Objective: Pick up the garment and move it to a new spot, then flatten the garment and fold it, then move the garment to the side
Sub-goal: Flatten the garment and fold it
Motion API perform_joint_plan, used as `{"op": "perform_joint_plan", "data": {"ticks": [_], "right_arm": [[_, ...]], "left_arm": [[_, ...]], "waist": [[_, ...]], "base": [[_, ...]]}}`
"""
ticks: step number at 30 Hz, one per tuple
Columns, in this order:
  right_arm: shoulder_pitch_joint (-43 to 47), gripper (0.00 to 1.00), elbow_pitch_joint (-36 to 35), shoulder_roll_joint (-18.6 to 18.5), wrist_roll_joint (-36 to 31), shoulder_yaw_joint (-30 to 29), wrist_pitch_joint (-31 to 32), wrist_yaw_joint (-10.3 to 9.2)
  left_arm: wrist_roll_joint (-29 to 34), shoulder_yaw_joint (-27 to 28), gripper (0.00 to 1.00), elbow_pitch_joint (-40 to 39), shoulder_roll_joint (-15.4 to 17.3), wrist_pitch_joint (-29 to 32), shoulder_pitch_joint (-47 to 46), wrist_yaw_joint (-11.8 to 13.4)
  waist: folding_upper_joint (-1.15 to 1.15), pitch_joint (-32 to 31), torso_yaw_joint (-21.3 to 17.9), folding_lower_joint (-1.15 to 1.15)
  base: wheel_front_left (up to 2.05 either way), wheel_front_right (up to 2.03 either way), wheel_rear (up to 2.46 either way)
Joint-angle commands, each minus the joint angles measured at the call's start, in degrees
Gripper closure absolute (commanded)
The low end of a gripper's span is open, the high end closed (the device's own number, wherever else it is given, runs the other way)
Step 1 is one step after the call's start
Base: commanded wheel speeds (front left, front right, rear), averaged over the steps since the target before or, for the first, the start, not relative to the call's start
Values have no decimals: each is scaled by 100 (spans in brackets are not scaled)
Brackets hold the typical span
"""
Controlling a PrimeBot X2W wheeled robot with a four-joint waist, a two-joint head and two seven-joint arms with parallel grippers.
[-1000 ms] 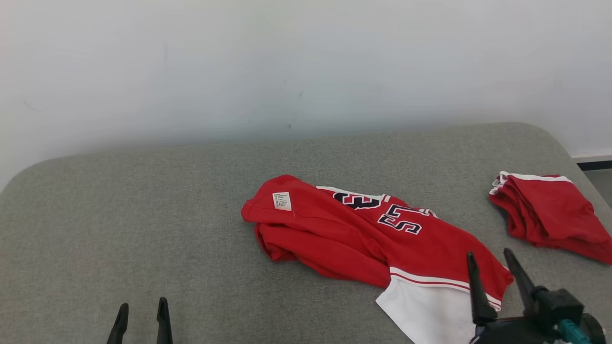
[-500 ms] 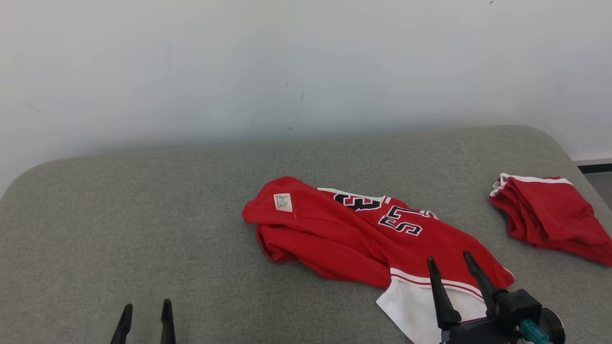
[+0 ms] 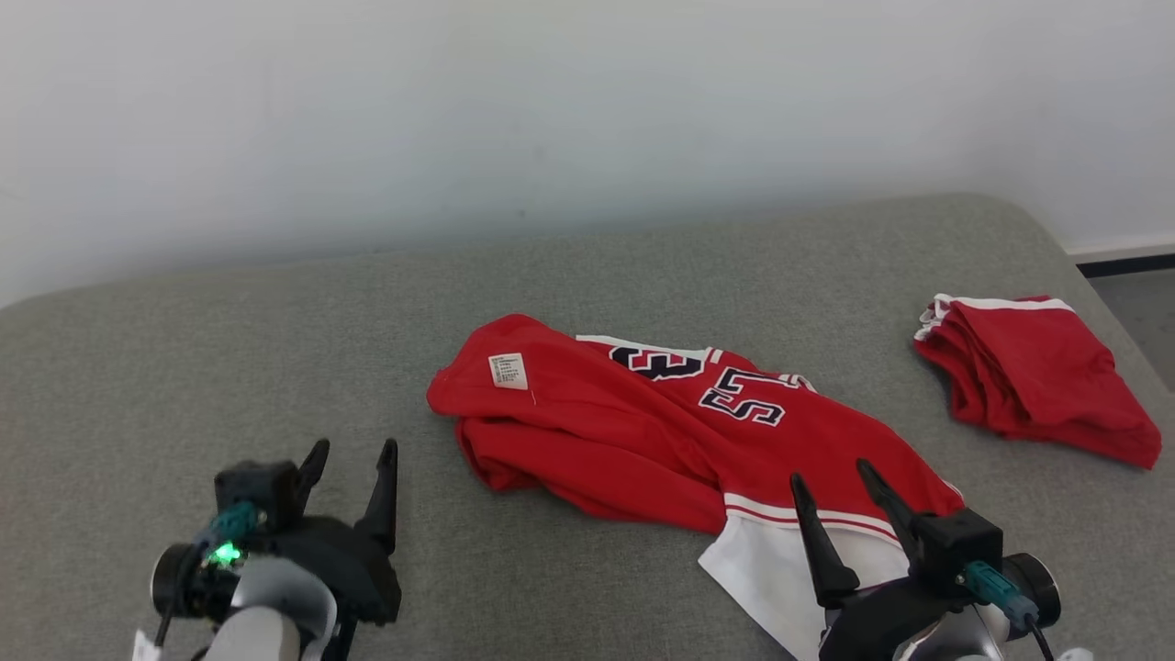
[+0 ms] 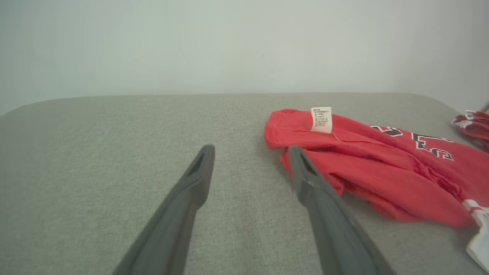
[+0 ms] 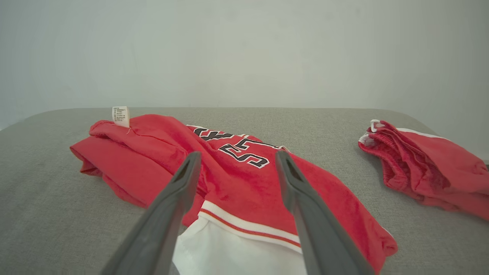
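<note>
Garment point(image 3: 643, 431): red, crumpled, middle of grey surface point(image 3: 275, 349).
Left gripper point(image 3: 355, 447): wide open, empty, near its left end.
Right gripper point(image 3: 829, 471): wide open, empty, over its near right end.
Folded red cloth point(image 3: 1037, 367): far right.

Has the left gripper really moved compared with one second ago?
Yes. Against the white label on the red jersey, the left gripper has come forward and to its right, nearer the jersey; its jaws stand open.

Left jaws farther forward, perhaps nearer garment point(image 3: 679, 431)
</note>
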Motion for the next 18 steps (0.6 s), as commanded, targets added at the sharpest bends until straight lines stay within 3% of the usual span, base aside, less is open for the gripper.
{"op": "perform_joint_plan", "data": {"ticks": [1,9,18], "right_arm": [[-67,0,-57,-35,25,67,75,-17],[-323,0,-275,-168,141,396,287,-17],[-387,0,-322,-206,239,568,320,-17]], "left_arm": [[-91,-5,0,166,-10,91,-253,3],[-182,-53,0,1220,94,689,-1606,35],[-318,53,0,2033,284,1507,-2387,162]], "waist": [[0,217,-226,0],[0,661,-725,0],[0,931,-1106,0]], "base": [[0,0,0],[0,0,0],[0,0,0]]}}
